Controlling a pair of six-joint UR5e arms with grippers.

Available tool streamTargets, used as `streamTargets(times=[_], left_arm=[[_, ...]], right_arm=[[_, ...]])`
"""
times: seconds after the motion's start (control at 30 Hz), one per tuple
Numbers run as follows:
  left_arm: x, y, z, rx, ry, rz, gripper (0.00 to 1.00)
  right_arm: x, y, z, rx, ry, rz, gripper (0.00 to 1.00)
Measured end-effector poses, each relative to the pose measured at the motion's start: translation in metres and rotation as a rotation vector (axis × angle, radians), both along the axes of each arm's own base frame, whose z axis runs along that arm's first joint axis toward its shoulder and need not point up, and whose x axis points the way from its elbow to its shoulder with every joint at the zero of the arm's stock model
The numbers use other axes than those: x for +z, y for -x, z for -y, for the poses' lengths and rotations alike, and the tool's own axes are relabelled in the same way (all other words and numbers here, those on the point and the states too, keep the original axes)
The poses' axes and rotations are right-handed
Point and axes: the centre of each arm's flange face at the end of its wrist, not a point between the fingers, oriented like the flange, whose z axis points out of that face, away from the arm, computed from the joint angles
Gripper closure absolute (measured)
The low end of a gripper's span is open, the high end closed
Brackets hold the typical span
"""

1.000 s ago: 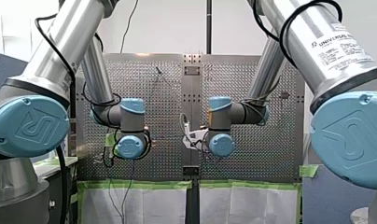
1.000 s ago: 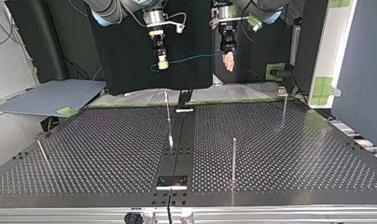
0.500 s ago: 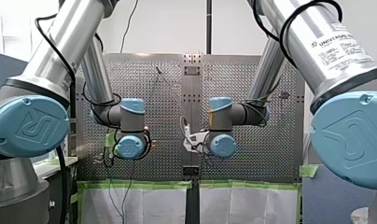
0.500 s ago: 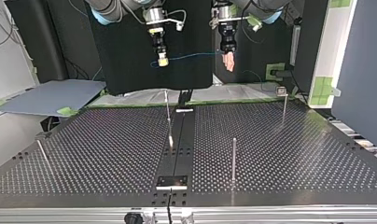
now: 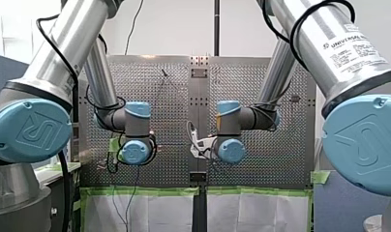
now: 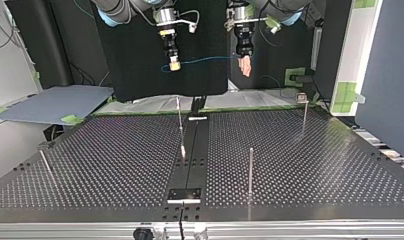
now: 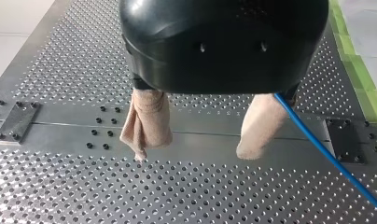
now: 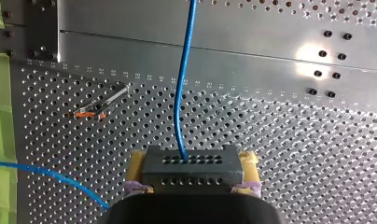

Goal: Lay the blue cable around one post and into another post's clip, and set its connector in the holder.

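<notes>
Both arms hang high over the perforated metal bench (image 6: 310, 165), with the thin blue cable (image 6: 205, 61) strung between them across the upper centre of the top view, well clear of the slim metal posts (image 6: 250, 170) below. My right end effector (image 6: 174, 65), upper left of centre there, has its yellow pads clamped on the black, hole-studded rectangular connector (image 8: 191, 167), from which the cable leads away. My left end effector (image 7: 193, 151), to its right, stands wide open with nothing between its beige pads (image 7: 147, 123); the cable merely runs along the outer side of one pad. That looks like the weak spot. With no grip at that end, the line could slide off on any descent, sag, and miss the post it is meant to round or snag a neighbouring one. A tug might also twist the connector in the right-hand grip, spoiling its alignment for the holder, which cannot be picked out with certainty here.
</notes>
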Motion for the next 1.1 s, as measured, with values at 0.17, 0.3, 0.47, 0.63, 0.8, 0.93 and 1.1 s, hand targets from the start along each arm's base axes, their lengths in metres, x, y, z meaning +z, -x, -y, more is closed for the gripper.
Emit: streamTargets(times=[0.17, 0.3, 0.47, 0.63, 0.8, 0.93, 1.1], left_arm=[[0.001, 0.01, -0.005, -0.007, 0.012, -0.019, 0.0], [-0.003, 0.026, -0.014, -0.007, 0.031, -0.048, 0.0], [-0.011, 0.046, -0.026, -0.005, 0.042, -0.088, 0.0], [-0.018, 0.064, -0.037, -0.003, 0.026, -0.125, 0.0], [-0.02, 0.069, -0.04, -0.003, 0.022, -0.134, 0.0], [-0.021, 0.07, -0.042, 0.001, 0.02, -0.137, 0.0], [-0.012, 0.064, -0.038, 0.011, 0.049, -0.116, 0.0]], right_arm=[[0.0, 0.0, 0.0, 0.0, 0.0, 0.0, 1.0], [0.0, 0.0, 0.0, 0.0, 0.0, 0.0, 1.0], [0.0, 0.0, 0.0, 0.0, 0.0, 0.0, 1.0], [0.0, 0.0, 0.0, 0.0, 0.0, 0.0, 1.0], [0.0, 0.0, 0.0, 0.0, 0.0, 0.0, 1.0], [0.0, 0.0, 0.0, 0.0, 0.0, 0.001, 1.0], [0.023, -0.015, -0.006, 0.002, 0.003, 0.048, 1.0]])
